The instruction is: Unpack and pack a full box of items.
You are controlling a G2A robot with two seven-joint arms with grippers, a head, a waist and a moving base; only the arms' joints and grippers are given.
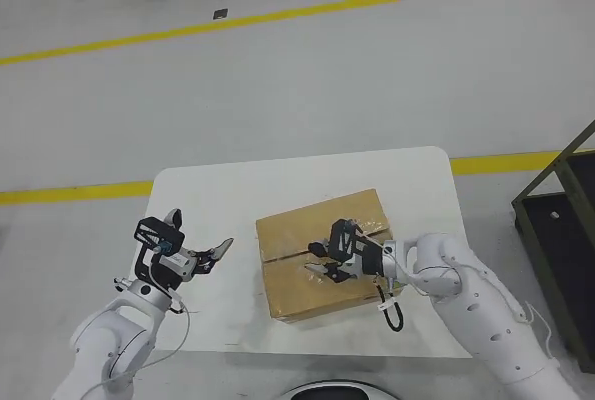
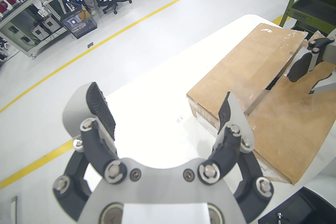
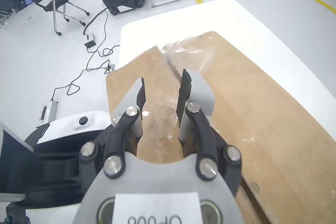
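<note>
Right wrist view: the right gripper holds its jaws a narrow gap apart directly over the box, to one side of the seam between its two top flaps. Crumpled clear tape lies on the flap between them; whether the pads touch it is hard to make out. The left gripper, jaws spread wide and empty, hovers beside the box, apart from it, off one end of the seam. The box sits on the white surface, its contents hidden under the flaps.
</note>
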